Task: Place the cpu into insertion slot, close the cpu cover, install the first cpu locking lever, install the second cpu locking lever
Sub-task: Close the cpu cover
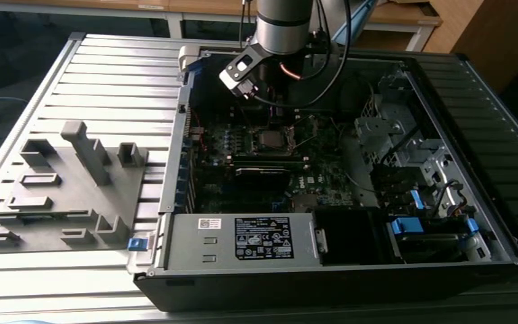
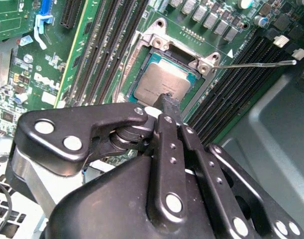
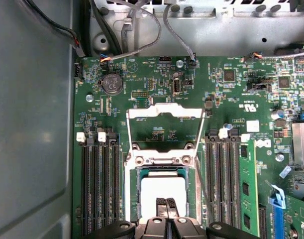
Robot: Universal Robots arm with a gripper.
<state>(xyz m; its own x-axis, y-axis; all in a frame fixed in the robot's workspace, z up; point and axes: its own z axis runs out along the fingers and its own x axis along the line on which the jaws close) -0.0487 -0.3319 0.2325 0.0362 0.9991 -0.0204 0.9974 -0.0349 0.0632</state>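
Note:
The cpu, a square chip with a silvery top, lies flat in the insertion slot on the green board; in the second wrist view the cpu sits inside the slot's dark rim. My gripper is shut, its fingertips pressed together over the chip's near edge, and the gripper holds nothing. The cpu cover, a silver frame with a cut-out centre, is swung open behind the slot. A thin locking lever sticks out sideways, unlatched. In the exterior view the arm reaches into the case above the slot.
Long black memory slots flank the socket on both sides. The grey case wall stands close by, and cables run behind the board. A grey parts fixture lies at the exterior view's left, beside the power supply.

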